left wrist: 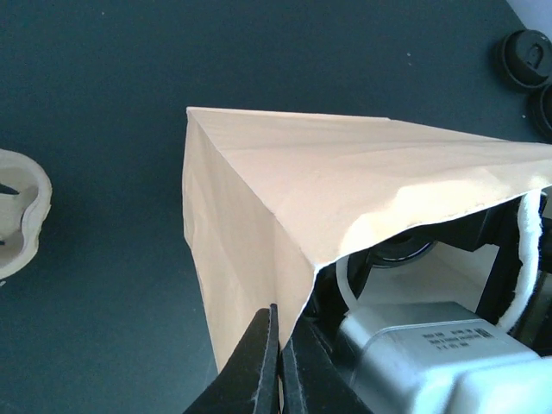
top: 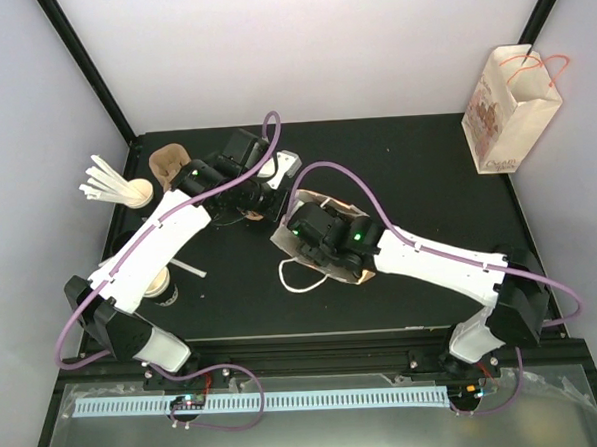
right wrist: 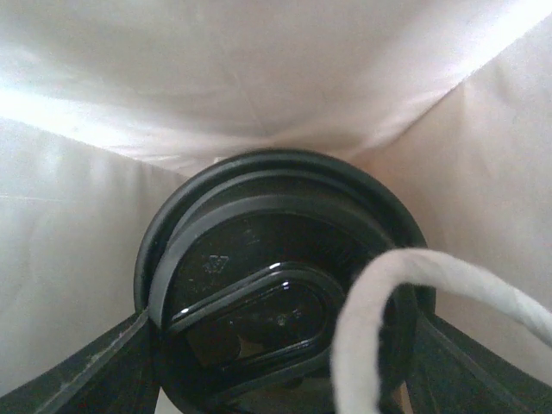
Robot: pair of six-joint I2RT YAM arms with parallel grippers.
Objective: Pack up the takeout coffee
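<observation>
On the near side of the brown paper bag, one white handle lies looped on the table. The right gripper reaches down through the bag's open mouth. Its fingers sit against opposite sides of the black lid, so it appears to be grasping the takeout coffee, which is inside the bag with paper walls all round it. The bag's other handle arcs across the lid just in front of that gripper. At the bag's far-left rim, the left gripper is clenched on the paper edge, holding the mouth open. To the right of the bag, spare lids rest on the table, and a patterned bag stands well apart at the far right. The step in hand looks like setting the cup down in the bag. Whether the cup has reached the bag's floor cannot be told. The next move calls for seating it upright, letting go, and then lifting the right gripper straight out clear of the handle. The left gripper should steady the rim until that is done.
</observation>
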